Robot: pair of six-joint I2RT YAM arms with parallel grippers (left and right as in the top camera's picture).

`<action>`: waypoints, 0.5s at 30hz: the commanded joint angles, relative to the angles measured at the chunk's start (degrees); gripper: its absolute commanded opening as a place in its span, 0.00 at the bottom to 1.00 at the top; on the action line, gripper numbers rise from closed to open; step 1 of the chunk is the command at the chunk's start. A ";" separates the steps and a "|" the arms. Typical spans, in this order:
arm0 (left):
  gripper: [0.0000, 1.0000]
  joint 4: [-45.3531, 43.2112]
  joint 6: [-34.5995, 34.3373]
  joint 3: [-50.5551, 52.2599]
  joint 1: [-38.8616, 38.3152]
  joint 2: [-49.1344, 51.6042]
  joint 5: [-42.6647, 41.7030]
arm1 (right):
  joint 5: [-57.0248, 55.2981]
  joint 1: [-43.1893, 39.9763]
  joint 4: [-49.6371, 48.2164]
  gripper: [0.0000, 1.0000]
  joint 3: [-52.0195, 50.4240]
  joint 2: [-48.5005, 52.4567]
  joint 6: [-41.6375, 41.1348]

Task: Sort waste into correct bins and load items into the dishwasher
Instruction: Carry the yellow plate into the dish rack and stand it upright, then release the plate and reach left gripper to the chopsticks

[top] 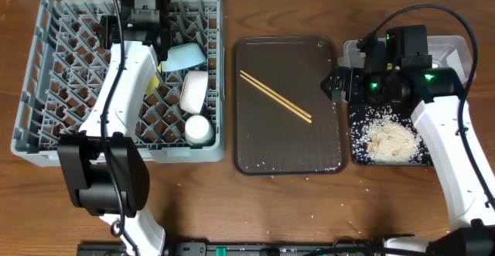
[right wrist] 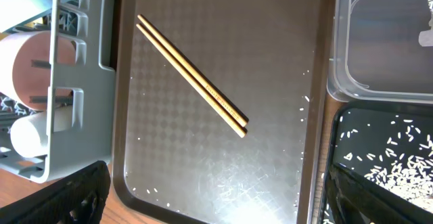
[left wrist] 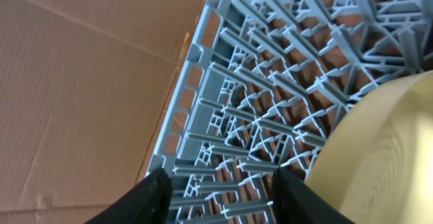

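Observation:
The grey dishwasher rack [top: 62, 93] holds a light-blue bowl [top: 186, 55], a white bowl [top: 193, 90] and a white cup [top: 199, 129]. Just a sliver of the yellow plate [top: 158, 70] shows beside my left arm. In the left wrist view the plate [left wrist: 385, 156] stands among the pegs, right beside my open left gripper [left wrist: 220, 197], which holds nothing. Two wooden chopsticks [top: 274, 97] lie diagonally on the dark-brown tray [top: 255, 151]. My right gripper [top: 331, 82] hovers open over the tray's right edge [right wrist: 223, 207]. Rice and crumbs [top: 390, 138] lie in the black bin [top: 360, 157].
A clear tub [top: 456, 49] sits behind the black bin, partly under my right arm. A few rice grains [right wrist: 152, 189] are scattered on the brown tray. Bare wooden table runs along the front [top: 309, 217].

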State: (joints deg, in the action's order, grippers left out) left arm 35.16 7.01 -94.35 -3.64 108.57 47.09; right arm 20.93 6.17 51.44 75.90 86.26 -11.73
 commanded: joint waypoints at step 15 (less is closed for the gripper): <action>0.60 9.27 -24.85 -0.44 -8.74 -10.97 -29.33 | -0.13 -0.11 0.04 0.99 0.09 -1.14 0.00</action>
State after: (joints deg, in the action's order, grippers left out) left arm 43.57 -8.62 -94.41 -10.46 99.29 25.76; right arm 20.95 6.17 51.42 75.90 86.26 -11.73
